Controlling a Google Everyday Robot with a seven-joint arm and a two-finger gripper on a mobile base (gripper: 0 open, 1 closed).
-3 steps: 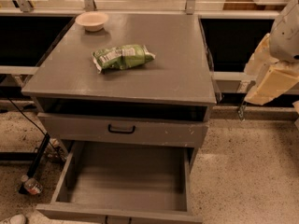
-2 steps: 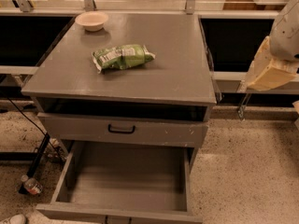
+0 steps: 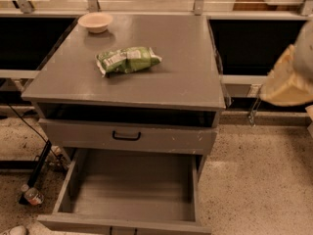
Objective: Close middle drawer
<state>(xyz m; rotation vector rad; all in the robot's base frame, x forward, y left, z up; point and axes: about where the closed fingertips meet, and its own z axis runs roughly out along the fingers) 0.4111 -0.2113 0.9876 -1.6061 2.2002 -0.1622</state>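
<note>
Plainly pulled out, the middle drawer [image 3: 131, 187] sits open beneath the grey bench [image 3: 171, 67]; the pincer [image 3: 286, 84] hangs at the right edge, well apart, its grip impossible to tell.

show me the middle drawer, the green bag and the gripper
middle drawer [image 3: 132, 190]: camera view, on the bare floor of the pulled-out box
green bag [image 3: 128, 59]: camera view, on the middle of its wrapper
gripper [image 3: 283, 87]: camera view, far right, on its pale body
</note>
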